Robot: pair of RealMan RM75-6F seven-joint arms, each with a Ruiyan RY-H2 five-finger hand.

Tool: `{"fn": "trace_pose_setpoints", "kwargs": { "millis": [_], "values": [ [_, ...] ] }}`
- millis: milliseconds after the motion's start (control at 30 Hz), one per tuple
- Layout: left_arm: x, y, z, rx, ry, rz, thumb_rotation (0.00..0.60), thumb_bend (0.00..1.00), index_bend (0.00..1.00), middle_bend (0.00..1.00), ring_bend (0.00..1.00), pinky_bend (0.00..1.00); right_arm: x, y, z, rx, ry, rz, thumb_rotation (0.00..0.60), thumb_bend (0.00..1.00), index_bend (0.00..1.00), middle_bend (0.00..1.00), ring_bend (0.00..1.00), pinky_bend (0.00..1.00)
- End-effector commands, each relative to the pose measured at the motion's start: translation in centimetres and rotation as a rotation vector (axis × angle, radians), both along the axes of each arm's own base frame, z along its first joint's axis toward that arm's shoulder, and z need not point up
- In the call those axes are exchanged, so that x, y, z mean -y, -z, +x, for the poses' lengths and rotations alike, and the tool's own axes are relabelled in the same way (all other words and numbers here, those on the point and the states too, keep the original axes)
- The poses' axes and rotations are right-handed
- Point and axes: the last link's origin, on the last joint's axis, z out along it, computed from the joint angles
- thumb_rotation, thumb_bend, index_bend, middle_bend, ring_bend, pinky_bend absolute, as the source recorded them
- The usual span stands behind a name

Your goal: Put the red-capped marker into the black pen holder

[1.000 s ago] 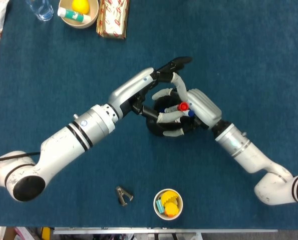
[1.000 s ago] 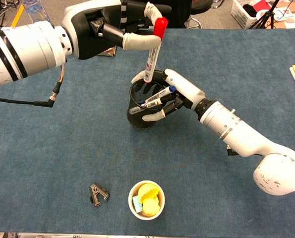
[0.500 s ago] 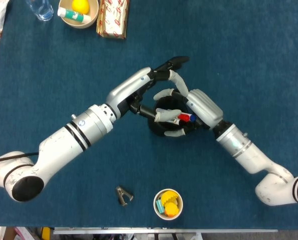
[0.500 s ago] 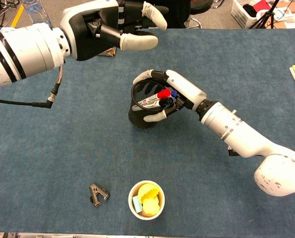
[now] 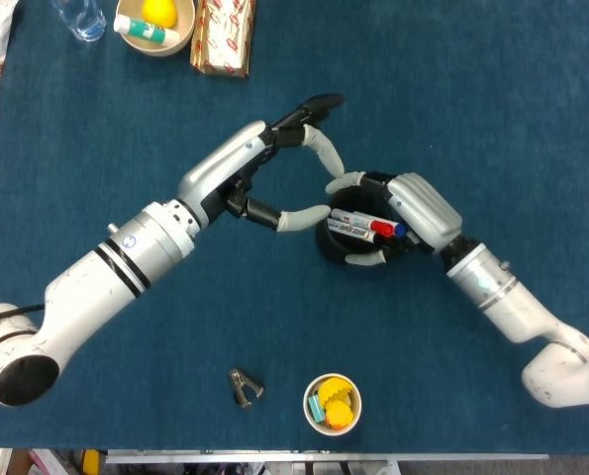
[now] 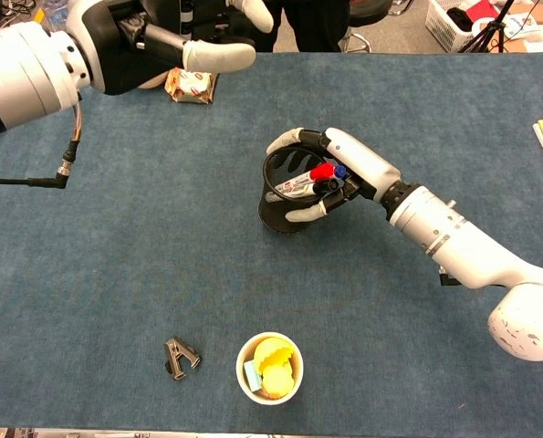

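The black mesh pen holder (image 5: 345, 246) (image 6: 280, 208) stands upright mid-table. The red-capped marker (image 5: 361, 227) (image 6: 306, 182) lies slanted inside its mouth, red cap toward the right, beside a blue-capped marker (image 5: 397, 229). My right hand (image 5: 419, 204) (image 6: 355, 166) grips the holder around its rim and side. My left hand (image 5: 264, 163) (image 6: 161, 32) hovers up and to the left of the holder, fingers spread, holding nothing.
A paper cup (image 5: 332, 404) (image 6: 271, 367) with yellow items stands near the front edge, and a small metal clip (image 5: 244, 388) (image 6: 182, 357) lies to its left. At the back left are a bowl (image 5: 155, 22), a snack pack (image 5: 223, 35) and a bottle (image 5: 81, 18).
My left hand let go of the red-capped marker, which dropped into the holder, and then drew back up and left. My right hand shifted the holder slightly right.
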Motion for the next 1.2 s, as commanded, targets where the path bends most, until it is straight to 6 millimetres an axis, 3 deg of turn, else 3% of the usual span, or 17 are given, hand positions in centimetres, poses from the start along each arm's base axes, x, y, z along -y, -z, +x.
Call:
{"fn": "trace_pose_setpoints", "kwargs": {
  "millis": [33,400,567,733,900,1200],
  "values": [
    [-0.1,-0.2,-0.2,-0.008,-0.003,0.009,0.6,0.27,0.45,0.03,0.0,0.04,-0.1,0.2,-0.3,-0.019,-0.001,0.0,0.6,0.0,0.52,0.57,0.47,0.46],
    [-0.4,-0.8,-0.7,-0.01,-0.015,0.026,0.6,0.27,0.45,0.03,0.0,0.04,-0.1,0.5,-1.1,-0.107,-0.033,-0.019,0.6,0.0,0.51,0.54,0.45,0.46],
    [-0.4,-0.9,-0.7,-0.011,-0.014,0.026,0.6,0.27,0.45,0.03,0.0,0.04,-0.2,0.7,-1.6,-0.164,-0.055,-0.003,0.6,0.0,0.29,0.42,0.37,0.41],
    [-0.5,-1.1,-0.8,-0.006,-0.02,0.031,0.6,0.27,0.45,0.03,0.0,0.04,-0.3,0.5,-1.9,-0.213,-0.077,0.022,0.6,0.0,0.01,0.16,0.18,0.33],
    [-0.6,-1.2,-0.9,-0.008,-0.025,0.034,0.6,0.27,0.45,0.03,0.0,0.04,-0.3,-0.4,-1.8,-0.226,-0.095,0.025,0.6,0.0,0.0,0.03,0.09,0.31],
    [-0.6,-1.7,-1.1,-0.006,-0.03,0.044,0.6,0.27,0.45,0.03,0.0,0.04,-0.2,-3.4,-1.4,-0.217,-0.128,-0.042,0.6,0.0,0.0,0.01,0.07,0.29]
  ]
}}
